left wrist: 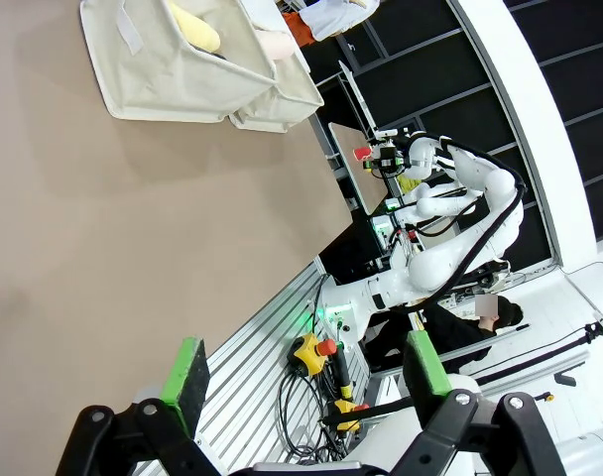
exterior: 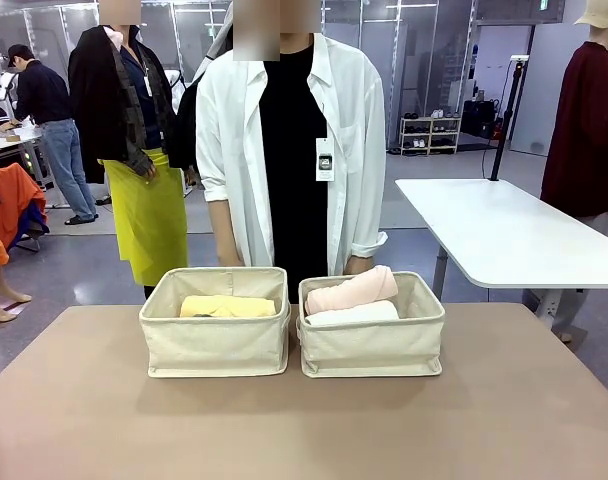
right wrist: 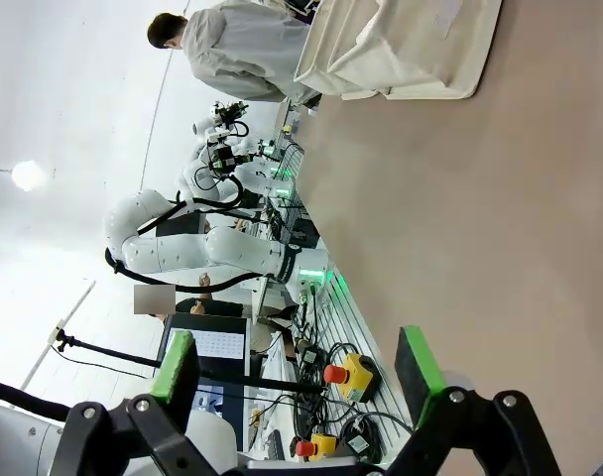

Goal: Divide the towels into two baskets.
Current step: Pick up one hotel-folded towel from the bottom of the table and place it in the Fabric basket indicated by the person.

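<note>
While you look across the matte beige-brown table, you see two matching rectangular baskets of beige canvas with soft upright walls and stitched rims, standing side by side near the far edge and almost touching each other. The left basket holds one pale yellow towel, a rolled terry cylinder lying along the length of the bin; whether another towel lies under or behind it, you cannot tell from here. The right basket holds two rolled towels: a pale pink towel lying tilted, its right end raised above the rim, and a white towel just in front of it and lower. So you can count three towels in total, all soft and fluffy in texture. A person in a white open shirt over black clothes stands directly behind the baskets, arms hanging down. In the left wrist view, the left gripper hangs over the robot's own edge of the table, its two black fingers with green pads spread wide apart and holding nothing; the baskets appear far off at the top of that picture. In the right wrist view, the right gripper also has its fingers spread wide and empty, with a basket at the upper edge, well apart.
</note>
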### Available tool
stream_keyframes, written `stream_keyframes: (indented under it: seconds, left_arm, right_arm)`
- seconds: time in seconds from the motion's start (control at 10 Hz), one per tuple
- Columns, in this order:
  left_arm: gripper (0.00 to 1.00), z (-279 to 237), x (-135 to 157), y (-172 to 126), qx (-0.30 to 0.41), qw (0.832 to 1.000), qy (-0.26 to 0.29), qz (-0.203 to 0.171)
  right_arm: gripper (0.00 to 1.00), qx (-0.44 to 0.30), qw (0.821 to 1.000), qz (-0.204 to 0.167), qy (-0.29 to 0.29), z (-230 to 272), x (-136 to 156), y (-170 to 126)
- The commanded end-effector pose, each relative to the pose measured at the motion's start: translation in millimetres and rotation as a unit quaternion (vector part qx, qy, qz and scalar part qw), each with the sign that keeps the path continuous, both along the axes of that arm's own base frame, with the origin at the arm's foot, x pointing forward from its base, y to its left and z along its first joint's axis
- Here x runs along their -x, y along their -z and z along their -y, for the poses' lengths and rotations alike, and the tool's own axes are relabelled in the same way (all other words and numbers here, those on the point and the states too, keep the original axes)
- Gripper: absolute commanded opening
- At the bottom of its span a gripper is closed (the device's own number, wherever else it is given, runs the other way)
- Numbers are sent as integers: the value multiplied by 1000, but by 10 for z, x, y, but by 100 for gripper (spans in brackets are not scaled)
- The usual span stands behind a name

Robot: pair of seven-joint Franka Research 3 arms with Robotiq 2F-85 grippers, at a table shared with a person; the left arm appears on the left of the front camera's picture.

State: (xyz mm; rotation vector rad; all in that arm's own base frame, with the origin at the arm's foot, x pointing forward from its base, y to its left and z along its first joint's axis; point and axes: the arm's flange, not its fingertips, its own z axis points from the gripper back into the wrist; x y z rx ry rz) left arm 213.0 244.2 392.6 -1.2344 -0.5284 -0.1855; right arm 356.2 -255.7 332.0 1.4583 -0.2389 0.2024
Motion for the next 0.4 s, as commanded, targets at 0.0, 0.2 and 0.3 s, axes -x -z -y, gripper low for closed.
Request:
stream_keyframes:
  seconds: [0.0, 0.2, 0.3]
  left_arm:
    - [100, 16, 39, -26, 3, 1000, -2, -1]
    - [100, 16, 39, -26, 3, 1000, -2, -1]
    - [100, 16, 39, -26, 3, 1000, -2, -1]
  right_arm:
    - [100, 3, 1000, 9, -6, -37, 56, -23]
    - [100, 3, 1000, 9, -6, -37, 56, -23]
    - [100, 3, 1000, 9, -6, -37, 56, -23]
